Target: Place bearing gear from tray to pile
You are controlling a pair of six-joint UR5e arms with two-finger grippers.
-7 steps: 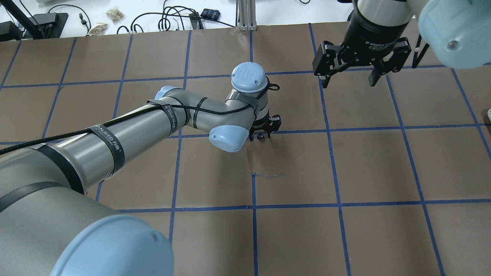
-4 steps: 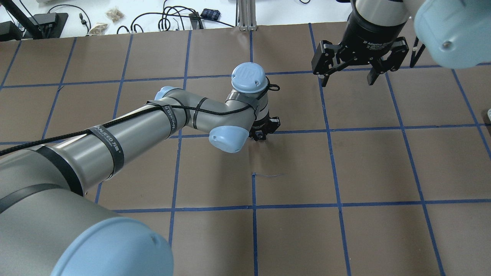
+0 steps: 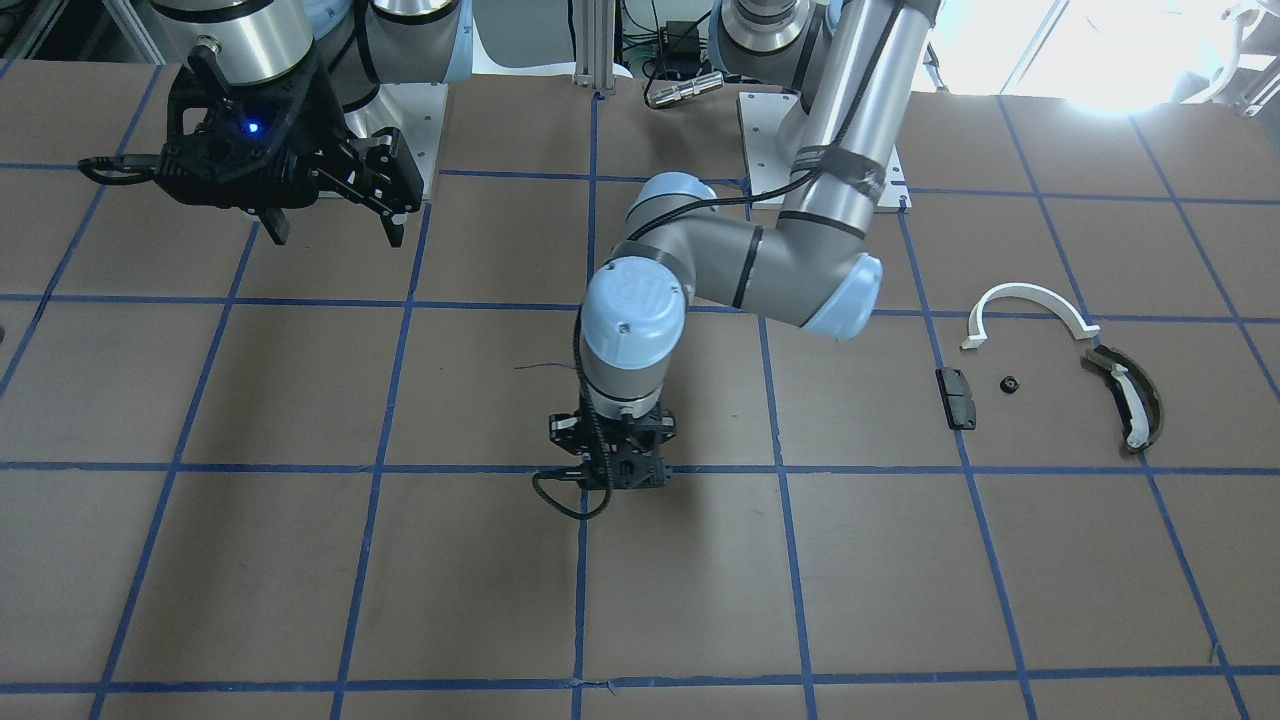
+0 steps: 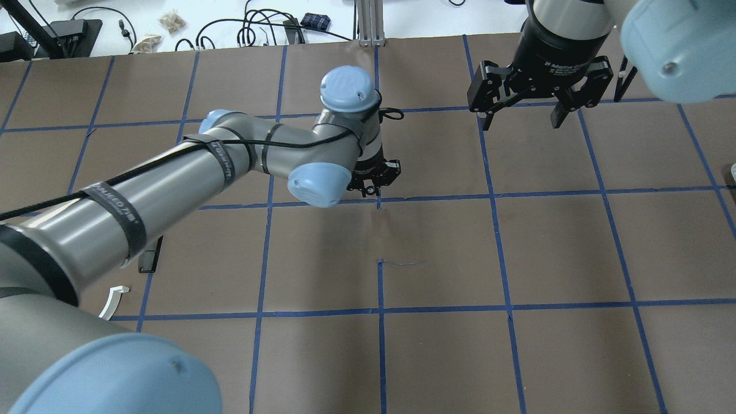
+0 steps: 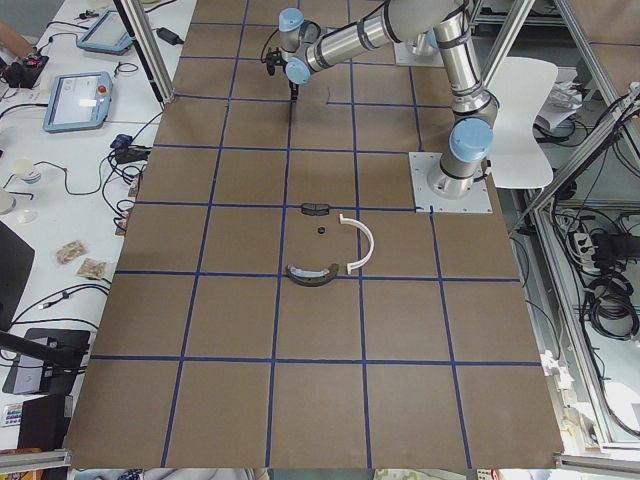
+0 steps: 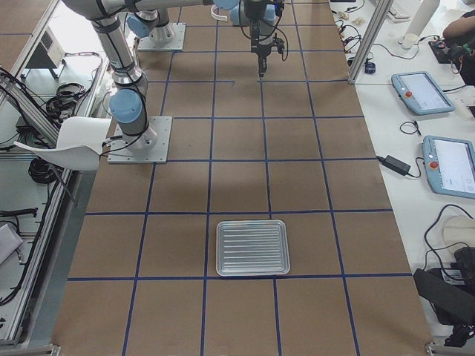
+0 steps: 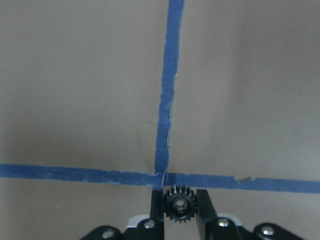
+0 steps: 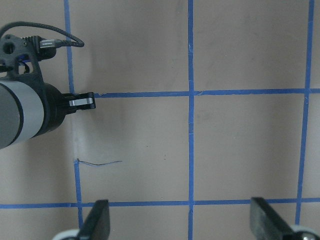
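Observation:
My left gripper (image 7: 179, 220) is shut on a small black toothed bearing gear (image 7: 179, 205) and holds it over a blue tape crossing. It also shows mid-table in the front view (image 3: 612, 482) and the overhead view (image 4: 374, 184). The pile lies on my left side: a white half-ring arc (image 3: 1030, 298), a dark olive curved piece with a white strip (image 3: 1130, 398), a small black block (image 3: 957, 397) and a tiny black part (image 3: 1009, 384). My right gripper (image 4: 520, 118) is open and empty, high over the far right. The silver tray (image 6: 251, 247) lies at the right end.
The table is brown paper with a blue tape grid (image 4: 494, 195). In the overhead view my left arm (image 4: 172, 167) hides most of the pile; only the black block (image 4: 150, 255) and an arc end (image 4: 113, 302) show. Cables and boxes (image 4: 259, 26) lie beyond the far edge.
My left gripper has closed on the gear and moved up a little, uncovering the black block and arc end. My right gripper held still.

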